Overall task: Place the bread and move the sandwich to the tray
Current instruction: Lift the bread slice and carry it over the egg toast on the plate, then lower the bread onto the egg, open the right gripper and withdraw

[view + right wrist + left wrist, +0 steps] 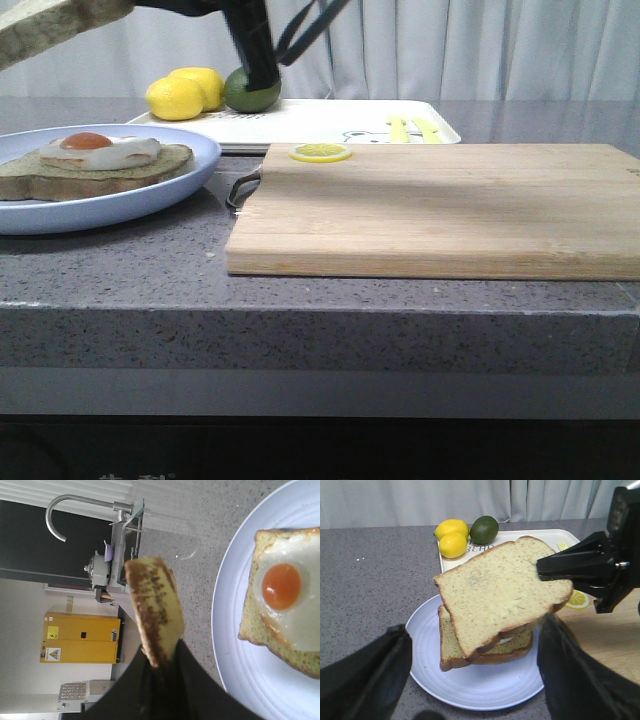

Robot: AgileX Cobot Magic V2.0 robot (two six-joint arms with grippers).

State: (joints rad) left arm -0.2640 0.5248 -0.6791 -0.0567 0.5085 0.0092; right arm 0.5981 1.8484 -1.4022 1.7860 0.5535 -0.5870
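Front view: the bread (55,25) hangs high at the far left, above the blue plate (150,195), which carries a slice topped with a fried egg (100,150). The plate sits on the grey surface (300,290) just beside the wooden cutting board (440,205). Behind them lies the white tray (330,122) with two lemons (185,93) and a lime (250,92) at its left end. A dark arm reaches across the top of the picture.

Left wrist view: the bread hovers tilted over the egg slice (485,650) on the plate, pinched at one edge by the right pincer (545,570). The left pincer (470,680) is spread wide and grasping nothing, its fingers (365,675) either side of the plate's near part.

Right wrist view: the right pincer (162,662) is clenched on the crust of the bread, seen edge-on, with the egg well off to one side.

The bread looks light and soft; held at one edge, it could sag or tear, so a gentle grip near the crust seems wise. The finished sandwich is best moved by the stiff plate's rim, kept level, since the smooth egg could let the top slice slide.
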